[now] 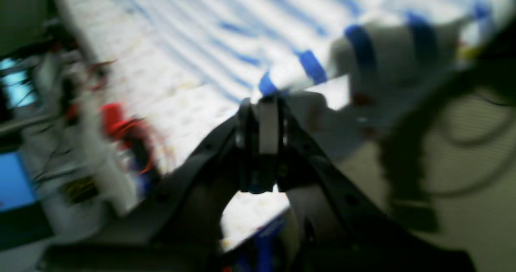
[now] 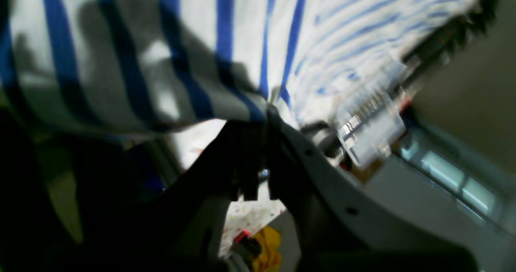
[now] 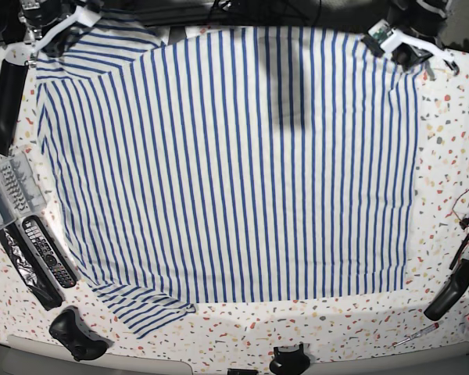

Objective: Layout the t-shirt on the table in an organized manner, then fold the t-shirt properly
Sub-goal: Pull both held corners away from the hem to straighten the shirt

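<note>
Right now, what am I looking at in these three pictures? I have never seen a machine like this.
A two-armed robot is folding laundry. The overhead picture shows a large white t-shirt with thin blue stripes spread on a speckled white terrazzo table. The two blurry pictures come from cameras on the robot's wrists. Each looks down at a pincer: the left pincer and the right pincer, both shut on the shirt's edge at the table's far corners. Remote controls lie beside the shirt.

Black left tool (image 1: 268,102), black forked frame with screw holes, white link on right arm (image 3: 59,27)
</note>
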`<state>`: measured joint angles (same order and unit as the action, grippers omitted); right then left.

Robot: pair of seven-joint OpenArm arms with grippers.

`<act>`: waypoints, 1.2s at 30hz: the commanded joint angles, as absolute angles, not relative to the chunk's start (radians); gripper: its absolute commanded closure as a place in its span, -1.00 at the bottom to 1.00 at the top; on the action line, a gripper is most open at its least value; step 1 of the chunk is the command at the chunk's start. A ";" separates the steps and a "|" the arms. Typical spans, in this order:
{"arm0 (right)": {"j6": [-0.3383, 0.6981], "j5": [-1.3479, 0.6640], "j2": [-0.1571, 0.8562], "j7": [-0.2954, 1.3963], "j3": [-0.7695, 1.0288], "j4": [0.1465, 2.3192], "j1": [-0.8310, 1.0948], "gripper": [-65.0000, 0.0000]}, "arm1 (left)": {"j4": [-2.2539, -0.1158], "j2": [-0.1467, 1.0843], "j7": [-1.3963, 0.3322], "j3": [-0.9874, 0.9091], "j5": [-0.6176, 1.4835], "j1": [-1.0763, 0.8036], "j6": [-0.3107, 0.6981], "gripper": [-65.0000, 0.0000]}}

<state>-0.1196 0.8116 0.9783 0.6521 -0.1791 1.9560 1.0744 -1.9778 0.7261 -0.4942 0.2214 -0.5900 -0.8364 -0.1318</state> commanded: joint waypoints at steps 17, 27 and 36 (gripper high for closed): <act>-0.091 0.436 0.883 0.533 -0.038 1.993 0.765 1.00 | -1.989 0.729 -0.482 0.210 -0.405 -0.563 -0.235 1.00; -0.064 0.403 0.791 0.516 -0.041 1.980 0.601 1.00 | -1.869 0.666 -0.406 0.210 -0.353 -0.464 -0.232 1.00; -0.036 0.381 0.735 0.508 -0.041 1.919 0.538 1.00 | -1.753 0.615 -0.396 0.210 -0.334 -0.350 -0.233 1.00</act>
